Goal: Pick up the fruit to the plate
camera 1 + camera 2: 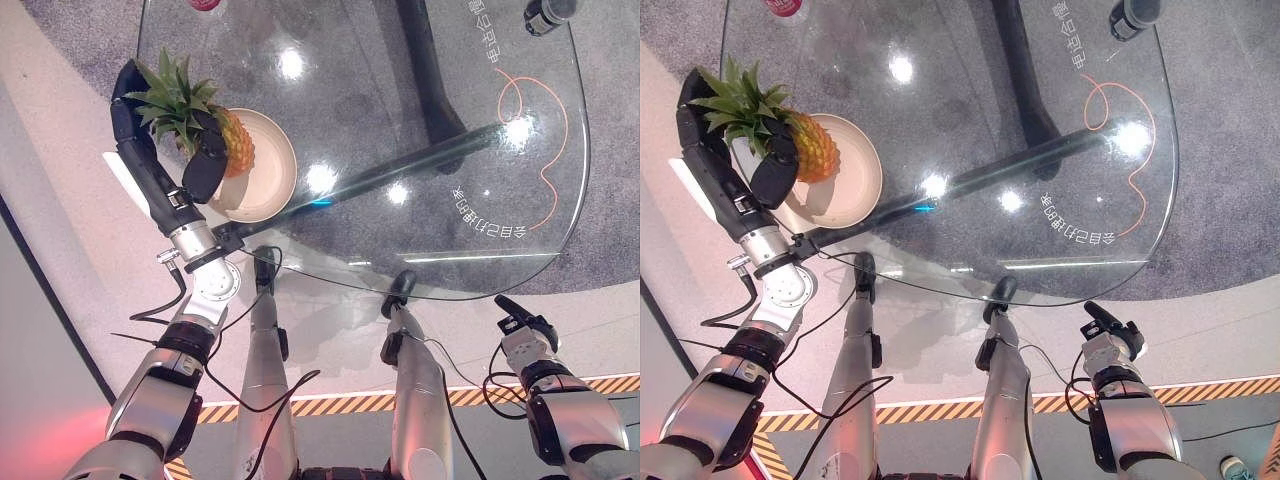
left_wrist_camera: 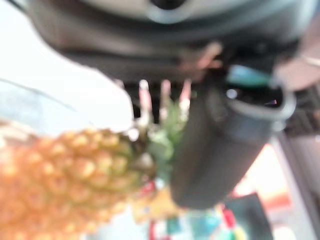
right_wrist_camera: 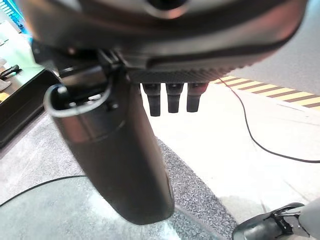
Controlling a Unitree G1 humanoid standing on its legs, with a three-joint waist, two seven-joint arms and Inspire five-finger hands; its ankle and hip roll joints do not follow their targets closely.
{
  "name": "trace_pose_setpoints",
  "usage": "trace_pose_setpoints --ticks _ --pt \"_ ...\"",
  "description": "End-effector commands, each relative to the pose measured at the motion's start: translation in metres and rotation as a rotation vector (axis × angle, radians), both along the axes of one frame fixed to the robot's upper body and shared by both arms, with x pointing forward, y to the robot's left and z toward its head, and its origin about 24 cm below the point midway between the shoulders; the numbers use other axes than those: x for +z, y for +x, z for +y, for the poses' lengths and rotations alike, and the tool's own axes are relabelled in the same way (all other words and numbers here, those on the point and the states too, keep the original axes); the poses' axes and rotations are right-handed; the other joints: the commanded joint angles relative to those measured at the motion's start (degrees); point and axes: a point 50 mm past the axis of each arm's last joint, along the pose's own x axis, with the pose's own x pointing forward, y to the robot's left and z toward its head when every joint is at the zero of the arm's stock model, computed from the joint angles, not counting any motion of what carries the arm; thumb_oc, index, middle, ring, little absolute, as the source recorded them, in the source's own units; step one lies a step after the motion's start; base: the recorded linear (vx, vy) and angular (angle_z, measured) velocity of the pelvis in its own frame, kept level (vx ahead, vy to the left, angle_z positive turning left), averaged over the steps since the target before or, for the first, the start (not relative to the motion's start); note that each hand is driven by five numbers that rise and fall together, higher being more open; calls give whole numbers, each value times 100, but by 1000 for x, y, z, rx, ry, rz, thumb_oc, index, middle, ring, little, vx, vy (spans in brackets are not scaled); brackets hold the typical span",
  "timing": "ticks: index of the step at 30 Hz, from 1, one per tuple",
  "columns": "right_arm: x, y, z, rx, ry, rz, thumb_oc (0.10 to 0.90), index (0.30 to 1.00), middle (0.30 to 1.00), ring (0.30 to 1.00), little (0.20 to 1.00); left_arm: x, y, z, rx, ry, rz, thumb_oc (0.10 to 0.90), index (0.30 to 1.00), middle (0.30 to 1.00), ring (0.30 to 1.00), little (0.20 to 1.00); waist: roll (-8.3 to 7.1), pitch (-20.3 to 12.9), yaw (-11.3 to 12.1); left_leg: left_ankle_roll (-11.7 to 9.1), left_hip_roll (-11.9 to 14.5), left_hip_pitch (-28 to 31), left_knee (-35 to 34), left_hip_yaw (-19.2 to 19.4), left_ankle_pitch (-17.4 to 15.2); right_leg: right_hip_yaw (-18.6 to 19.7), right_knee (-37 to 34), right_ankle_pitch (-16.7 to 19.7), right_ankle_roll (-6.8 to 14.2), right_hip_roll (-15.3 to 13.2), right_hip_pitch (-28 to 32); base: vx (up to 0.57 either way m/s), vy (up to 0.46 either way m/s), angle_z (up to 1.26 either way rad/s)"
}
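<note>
- The left hand [image 1: 205,160] is wrapped around a small pineapple [image 1: 236,143], with dark fingers and thumb curled about the fruit where the body meets the green leafy crown [image 1: 170,98].
- The pineapple is tilted, its orange-yellow body over the near-left part of a cream plate [image 1: 268,180], and the crown reaches out past the plate's rim toward the table's left edge. From here I cannot tell whether the fruit touches the plate or hangs just above it.
- The plate sits on the round glass table [image 1: 420,200], close to its left edge.
- In the left wrist view the pineapple's scaly skin [image 2: 60,175] lies right beside the thumb [image 2: 215,150].
- The right hand [image 1: 525,325] hangs low off the near-right edge of the table, well apart from the plate. Its fingers [image 3: 172,97] are loosely extended, holding nothing.
</note>
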Motion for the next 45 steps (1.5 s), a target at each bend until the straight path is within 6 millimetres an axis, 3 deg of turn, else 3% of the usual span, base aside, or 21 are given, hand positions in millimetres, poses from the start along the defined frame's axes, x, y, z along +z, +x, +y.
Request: trace_pose_setpoints --ticks 1,6,10,24,45 --pt "-1 -20 -23 -102 -68 46 800 900 900 900 900 25 -5 -4 -55 3 -159 712 825 825 825 812 -76 -88 134 -25 -122 -76 366 -50 -524 -86 161 231 -45 286 -96 0 0 0" --pt "0 -20 -25 -106 -69 42 800 900 900 900 900 21 -6 -4 -60 2 -145 731 841 841 841 831 -48 -88 150 -13 -133 -122 355 -55 -482 -101 152 271 -48 252 -142 0 0 0" --pt "0 -22 -27 -111 -70 42 800 900 900 900 900 16 -8 -4 -62 4 -131 800 900 900 900 900 -20 -88 179 -10 -135 -108 340 -52 -478 -132 189 250 -50 228 -141 0 0 0" --pt "-2 -30 -35 -137 -74 49 800 900 900 900 900 -13 -16 -3 -68 13 -34 800 900 900 900 900 84 -88 280 -2 -154 -47 314 -67 -507 -197 261 201 -24 122 -123 0 1 0" --pt "-2 -35 -43 -146 -84 57 800 900 900 900 900 -37 -14 4 -46 -7 129 800 900 900 900 900 185 -88 313 7 -143 1 290 -14 -491 -233 369 172 -3 24 -150 1 0 0"
